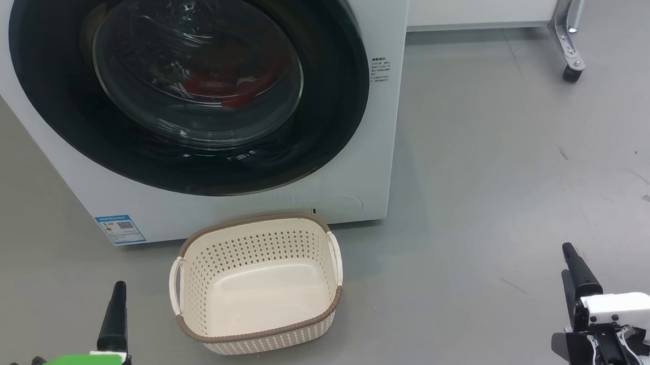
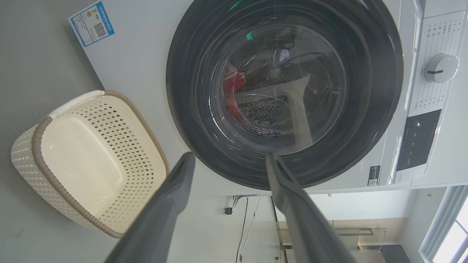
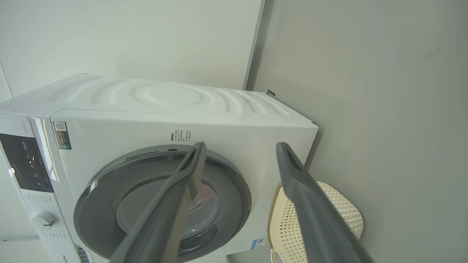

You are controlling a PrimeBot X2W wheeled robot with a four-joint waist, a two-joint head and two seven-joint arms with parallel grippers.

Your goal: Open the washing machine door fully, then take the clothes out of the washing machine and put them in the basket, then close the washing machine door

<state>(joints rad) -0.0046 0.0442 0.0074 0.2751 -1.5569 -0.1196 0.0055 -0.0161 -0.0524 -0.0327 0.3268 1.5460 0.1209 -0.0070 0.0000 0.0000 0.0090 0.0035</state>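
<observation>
Heads up, the washing machine door [image 1: 192,155] is shut, so the drum [image 2: 263,109] is blocked straight ahead of the left gripper [image 2: 230,157] and right gripper [image 3: 241,146]. The basket [image 1: 196,254] sits between them, top wide open, and the floor [image 1: 495,197] around each is free.

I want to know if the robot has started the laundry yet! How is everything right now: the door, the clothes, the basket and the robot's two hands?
washing machine door: shut
clothes: inside the drum, behind the glass
basket: upright on the floor in front of the washer, empty
left gripper: open, holding nothing
right gripper: open, holding nothing
</observation>
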